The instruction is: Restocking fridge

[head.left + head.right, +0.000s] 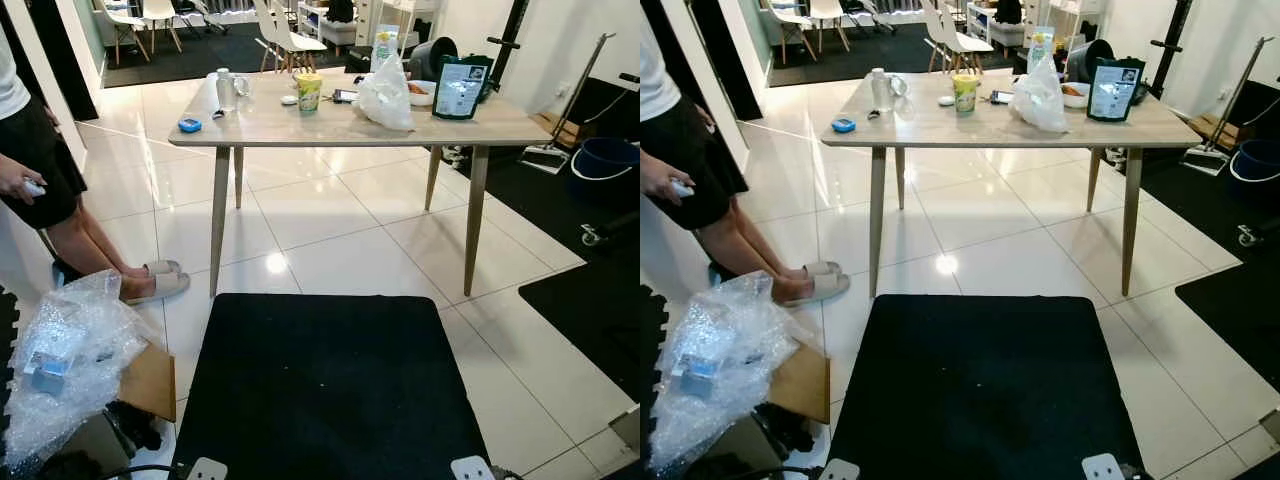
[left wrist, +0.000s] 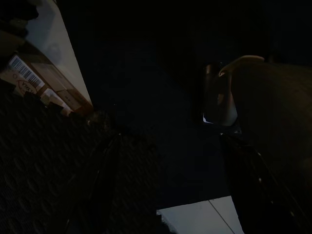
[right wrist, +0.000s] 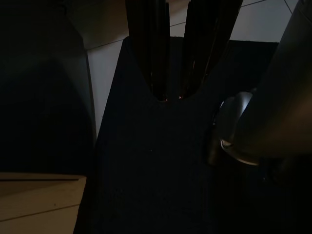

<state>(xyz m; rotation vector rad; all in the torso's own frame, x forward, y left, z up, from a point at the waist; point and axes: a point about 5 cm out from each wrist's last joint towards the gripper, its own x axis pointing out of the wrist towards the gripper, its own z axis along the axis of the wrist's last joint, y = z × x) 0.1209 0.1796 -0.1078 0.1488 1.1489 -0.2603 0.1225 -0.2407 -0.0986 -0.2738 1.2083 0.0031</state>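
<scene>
Your right gripper point(image 3: 174, 53) hung over the black mat point(image 3: 156, 161), its two black fingers point(image 3: 152, 44) close together, white floor tiles point(image 3: 105, 53) beyond.

Black mat point(image 1: 330, 390) on white tile floor point(image 1: 330, 235), just this side of the table legs. Bubble wrap point(image 1: 65, 350) heaped at left, over a cardboard box point(image 1: 150, 380). Person point(image 1: 40, 170) at left edge in slippers point(image 1: 155, 285), small object in hand. White chairs point(image 1: 285, 35) behind the table. Blue bucket point(image 1: 605, 160) and mop point(image 1: 560, 120) far right.
</scene>
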